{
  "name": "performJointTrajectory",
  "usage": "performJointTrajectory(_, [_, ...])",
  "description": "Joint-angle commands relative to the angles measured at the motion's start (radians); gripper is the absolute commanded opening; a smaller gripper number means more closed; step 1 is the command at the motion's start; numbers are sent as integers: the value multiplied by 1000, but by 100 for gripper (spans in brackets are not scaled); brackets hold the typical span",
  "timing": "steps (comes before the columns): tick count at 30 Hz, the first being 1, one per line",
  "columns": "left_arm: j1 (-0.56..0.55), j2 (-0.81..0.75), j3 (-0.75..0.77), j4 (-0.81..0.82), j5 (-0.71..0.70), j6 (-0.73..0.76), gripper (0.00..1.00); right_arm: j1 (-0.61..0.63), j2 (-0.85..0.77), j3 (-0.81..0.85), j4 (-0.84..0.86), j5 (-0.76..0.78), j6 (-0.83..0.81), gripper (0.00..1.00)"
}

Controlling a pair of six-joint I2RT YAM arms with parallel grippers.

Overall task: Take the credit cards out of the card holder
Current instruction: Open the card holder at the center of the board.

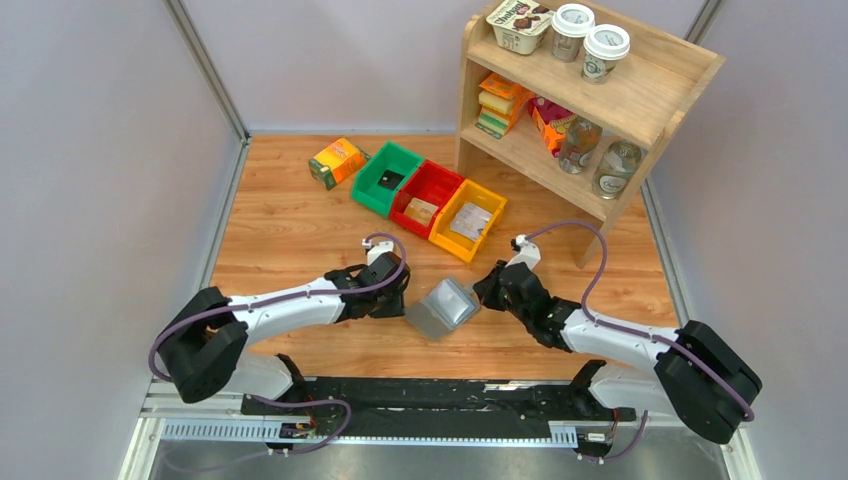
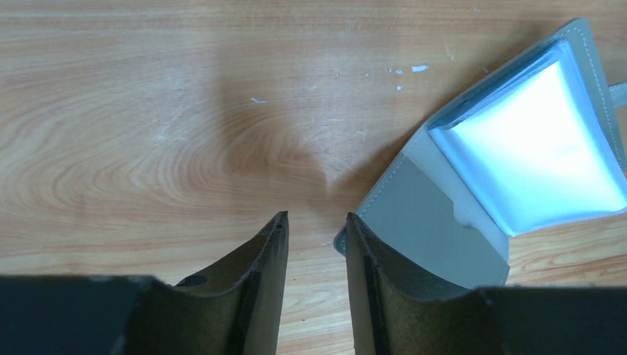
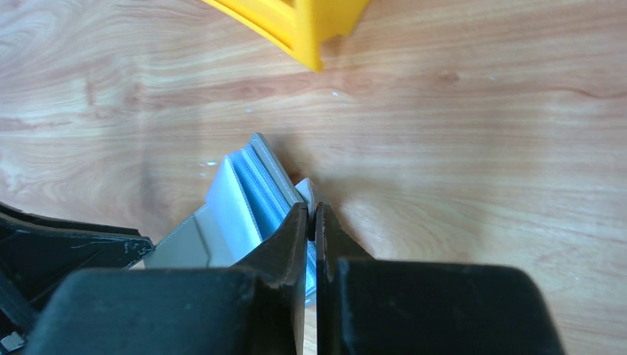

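Holder [image 1: 445, 308] lay open on the table [image 1: 290, 220] between both arms, one flap raised. Right gripper [image 3: 311, 213] was clenched on its thin edge. Left gripper [image 2: 316, 222] stood half spread and empty, one finger just beside the near flap's corner.

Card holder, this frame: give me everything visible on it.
The card holder is a small grey bifold, leather-like, lying open on the wooden table. Its inner half carries stacked clear pockets, glaring pale blue; no card shows clearly. The right gripper is shut on its edge, and that side looks tilted up. The left gripper, jaws apart, sits at the grey flap's corner; contact unclear.
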Motion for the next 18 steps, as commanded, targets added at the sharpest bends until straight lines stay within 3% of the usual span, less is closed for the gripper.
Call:
performJointTrajectory(1, [1, 74, 52, 21, 64, 13, 38, -2, 33, 44, -88, 64, 53, 8])
performJointTrajectory(4, [-1, 111, 62, 23, 78, 21, 31, -2, 32, 61, -117, 58, 48, 16])
performJointTrajectory(11, [-1, 140, 116, 3, 22, 75, 15, -2, 20, 167, -281, 12, -27, 59])
performJointTrajectory(18, [2, 206, 179, -23, -31, 145, 13, 24, -31, 261, -379, -34, -123, 73])
